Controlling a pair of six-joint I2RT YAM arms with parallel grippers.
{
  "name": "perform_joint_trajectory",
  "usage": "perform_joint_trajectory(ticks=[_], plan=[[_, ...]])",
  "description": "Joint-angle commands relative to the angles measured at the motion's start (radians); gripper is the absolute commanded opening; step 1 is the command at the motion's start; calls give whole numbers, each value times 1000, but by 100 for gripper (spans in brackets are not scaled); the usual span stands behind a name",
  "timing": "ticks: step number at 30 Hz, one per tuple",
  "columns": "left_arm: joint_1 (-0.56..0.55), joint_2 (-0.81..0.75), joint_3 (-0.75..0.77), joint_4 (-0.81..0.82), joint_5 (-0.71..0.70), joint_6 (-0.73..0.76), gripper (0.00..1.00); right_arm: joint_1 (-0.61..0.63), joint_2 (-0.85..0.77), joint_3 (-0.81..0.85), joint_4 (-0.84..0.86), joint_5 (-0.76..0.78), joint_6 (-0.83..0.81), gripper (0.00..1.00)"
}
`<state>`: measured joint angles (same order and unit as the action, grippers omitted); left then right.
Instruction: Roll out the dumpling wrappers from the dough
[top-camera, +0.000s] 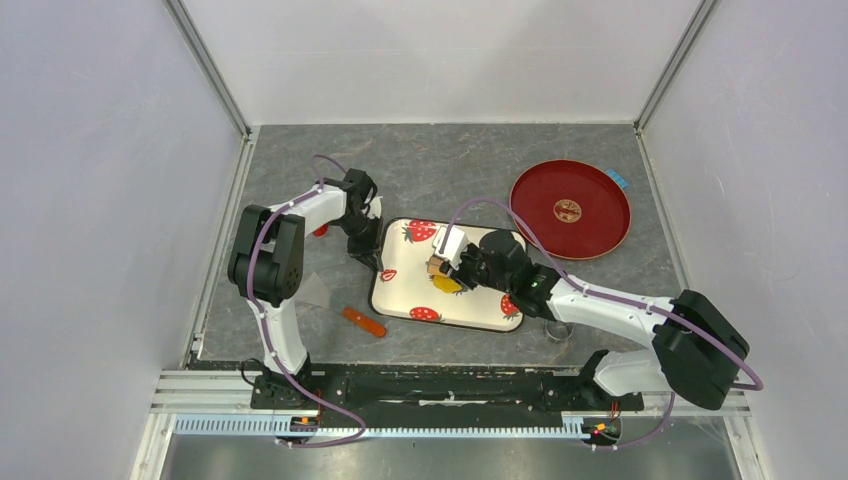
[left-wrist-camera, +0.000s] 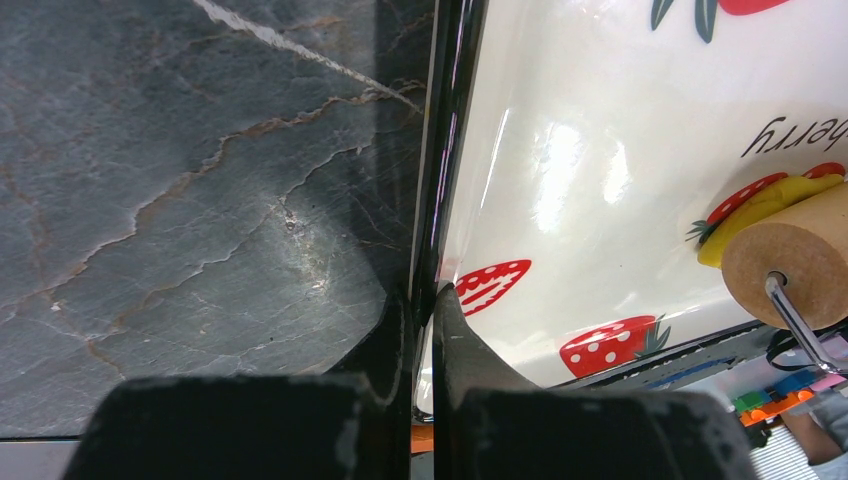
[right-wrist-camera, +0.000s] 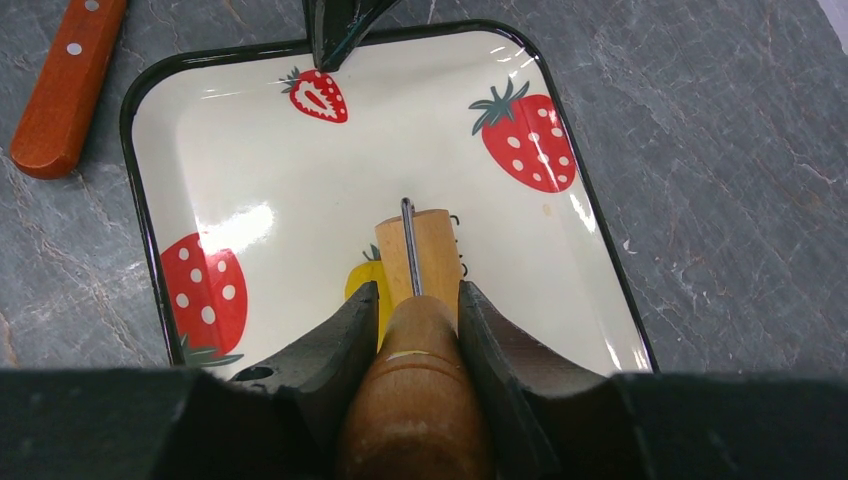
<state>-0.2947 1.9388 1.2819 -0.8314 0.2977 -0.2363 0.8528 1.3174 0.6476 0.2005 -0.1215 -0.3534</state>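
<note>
We see the left gripper (left-wrist-camera: 425, 300) pressed together on the thin black rim of the enamel tray (right-wrist-camera: 300, 190) — glossy cream, round-cornered, printed with red strawberries. The right gripper (right-wrist-camera: 415, 300) pinches the turned wooden handle of the roller (right-wrist-camera: 422, 245), whose tan cylinder, hung on a wire axle, lies on the dough (right-wrist-camera: 362, 290) — a soft bright-yellow patch near the tray's middle. An orange-brown riveted handle (right-wrist-camera: 65, 90) lies on the veined grey tabletop (top-camera: 450, 170).
</note>
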Motion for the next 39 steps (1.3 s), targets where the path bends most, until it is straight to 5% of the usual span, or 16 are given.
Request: perform_joint_trajectory(ticks=[1,39], plan=[[-8,50,2,51,-115,42,2,38,58,-60,-314,-49,132,0],[-8,54,5,51,-106,43,2,74,89,-23,-342,-102,156,0]])
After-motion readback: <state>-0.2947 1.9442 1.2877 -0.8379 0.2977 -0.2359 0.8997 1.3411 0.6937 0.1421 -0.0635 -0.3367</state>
